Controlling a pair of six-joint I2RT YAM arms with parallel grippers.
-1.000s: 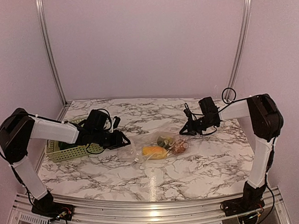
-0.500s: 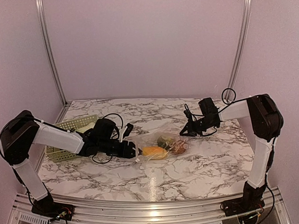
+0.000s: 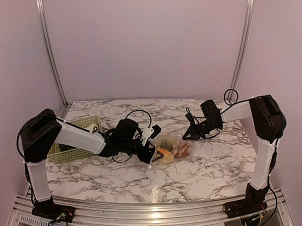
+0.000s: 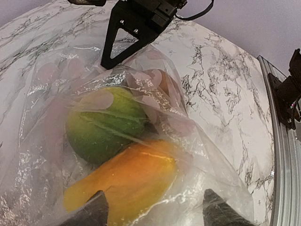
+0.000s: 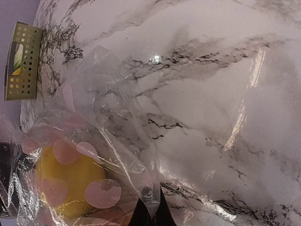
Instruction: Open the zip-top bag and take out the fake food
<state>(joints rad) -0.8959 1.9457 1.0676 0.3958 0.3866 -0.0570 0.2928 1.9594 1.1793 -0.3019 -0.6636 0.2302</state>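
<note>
now, left gripper (image 4: pixel 155 213): is standing spread, fingertips flanking the orange plastic toy piece (image 4: pixel 127 181) (through film, seemingly).
right gripper (image 5: pixel 150 214): is pinching the far end of the clear crinkly zip-top bag (image 5: pixel 108 117).
bag: is lying on the marble table (image 3: pixel 207 170) between the arms, long axis left-right.

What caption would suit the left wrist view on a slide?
Open left gripper faces the fake food, green and orange pieces, inside the zip-top bag.

Clear, pink-dotted zip-top bag (image 4: pixel 155 70) shows green and orange fake food (image 4: pixel 127 174) (perhaps brown too).
</note>
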